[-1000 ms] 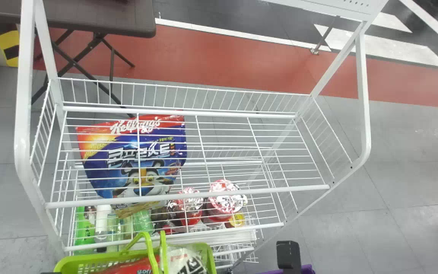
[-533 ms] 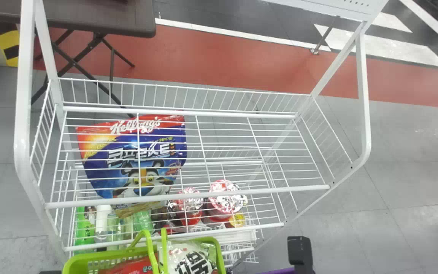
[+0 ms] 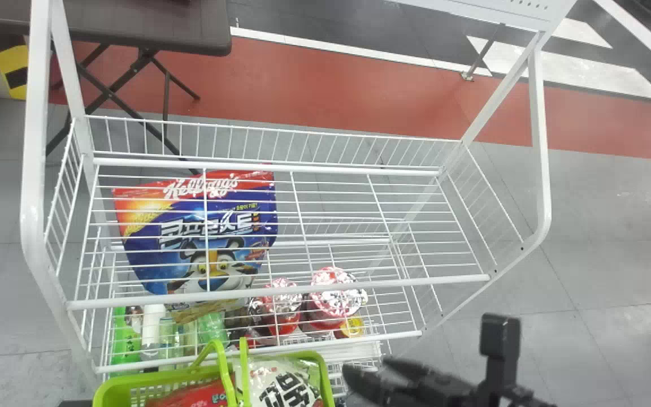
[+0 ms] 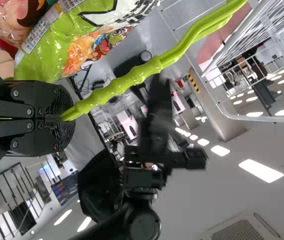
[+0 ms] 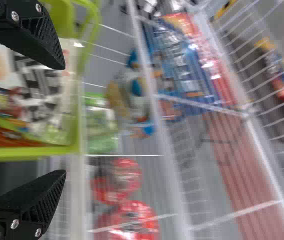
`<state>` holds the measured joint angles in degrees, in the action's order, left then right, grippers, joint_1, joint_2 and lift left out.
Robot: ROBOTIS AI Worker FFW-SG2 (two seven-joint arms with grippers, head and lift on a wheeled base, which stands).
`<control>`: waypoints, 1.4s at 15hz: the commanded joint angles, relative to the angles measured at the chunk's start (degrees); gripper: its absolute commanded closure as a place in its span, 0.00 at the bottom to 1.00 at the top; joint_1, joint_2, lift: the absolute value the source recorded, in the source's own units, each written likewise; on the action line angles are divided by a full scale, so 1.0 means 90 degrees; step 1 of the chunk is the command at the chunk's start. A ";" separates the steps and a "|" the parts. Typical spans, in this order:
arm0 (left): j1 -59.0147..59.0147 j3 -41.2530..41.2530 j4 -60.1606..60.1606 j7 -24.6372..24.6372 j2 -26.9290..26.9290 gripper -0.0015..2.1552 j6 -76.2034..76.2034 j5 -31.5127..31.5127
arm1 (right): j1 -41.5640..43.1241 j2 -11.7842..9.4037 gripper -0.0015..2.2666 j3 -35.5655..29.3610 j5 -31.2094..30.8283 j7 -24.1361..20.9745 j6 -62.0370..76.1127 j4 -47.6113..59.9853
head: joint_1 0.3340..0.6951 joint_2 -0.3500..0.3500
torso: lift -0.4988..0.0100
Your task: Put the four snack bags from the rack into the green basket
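Snack bags (image 3: pixel 283 384), glossy, crinkled, in green basket (image 3: pixel 326 377); left pincer (image 3: pixel 74 403) grasps knobbly handle (image 4: pixel 131 76), right pincer (image 3: pixel 367 368) spread.

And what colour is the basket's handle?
The handle is lime green; it shows best in the left wrist view.

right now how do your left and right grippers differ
The left gripper is shut on the basket's green handle; the right gripper is open with nothing between its fingers.
The left gripper is at the handle over the basket, while the right gripper hangs off the basket's right side.
Both are black, with two ridged fingers.
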<state>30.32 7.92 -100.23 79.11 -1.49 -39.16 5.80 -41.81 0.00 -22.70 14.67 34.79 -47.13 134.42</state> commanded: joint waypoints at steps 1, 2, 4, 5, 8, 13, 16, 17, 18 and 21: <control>0.0000 -0.0001 0.0014 0.0000 0.0000 0.88 0.0019 0.0000 | -0.0100 0.0006 0.03 0.0051 0.0040 -0.0106 0.1687 0.0289 | 1.00 0.00 | 0.97; 0.0000 -0.0001 0.0014 0.0009 0.0000 0.88 0.0000 0.0000 | -0.0130 0.0006 0.03 0.0080 0.0040 -0.0145 0.1882 0.0514 | 1.00 0.00 | 0.97; 0.0010 -0.0021 0.0033 0.0000 0.0000 0.88 0.0019 0.0000 | -0.0218 0.0006 0.03 0.0217 -0.0038 -0.0350 0.1940 0.0924 | 1.00 0.00 | 0.97; 0.0000 -0.0021 0.0033 0.0000 0.0000 0.88 0.0019 0.0000 | -0.0247 0.0006 0.03 0.0334 -0.0243 -0.0428 0.2038 0.1080 | 1.00 0.00 | 0.97; 0.0000 -0.0001 0.0043 -0.0010 0.0000 0.88 0.0019 0.0000 | -0.0276 0.0006 0.03 0.0559 -0.0380 -0.0731 0.2956 0.1110 | 1.00 0.00 | 0.97; 0.0000 -0.0011 0.0082 -0.0010 0.0000 0.88 0.0039 0.0000 | -0.0276 0.0006 0.03 0.0695 -0.0614 -0.0965 0.4362 0.0709 | 1.00 0.00 | 0.97; 0.0000 0.0009 0.0082 -0.0010 0.0000 0.88 0.0039 0.0000 | -0.0276 0.0006 0.03 0.0764 -0.0683 -0.1297 0.4362 0.0602 | 1.00 0.00 | 0.97; 0.0000 0.0009 0.0082 -0.0010 0.0000 0.88 0.0039 -0.0010 | -0.0266 0.0006 0.03 0.0774 -0.0683 -0.1385 0.4304 0.0592 | 1.00 0.00 | 0.97; 0.0000 0.0009 0.0082 -0.0010 0.0000 0.88 0.0039 -0.0010 | -0.0266 0.0006 0.03 0.0783 -0.0673 -0.1424 0.4245 0.0592 | 1.00 0.00 | 0.97; 0.0000 0.0009 0.0082 -0.0010 0.0000 0.88 0.0039 -0.0010 | -0.0257 0.0006 0.03 0.0832 -0.0673 -0.1522 0.4147 0.0553 | 1.00 0.00 | 0.97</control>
<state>30.32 7.99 -99.49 79.01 -1.49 -38.81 5.72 -44.13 0.00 -15.43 8.60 21.19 -9.57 139.57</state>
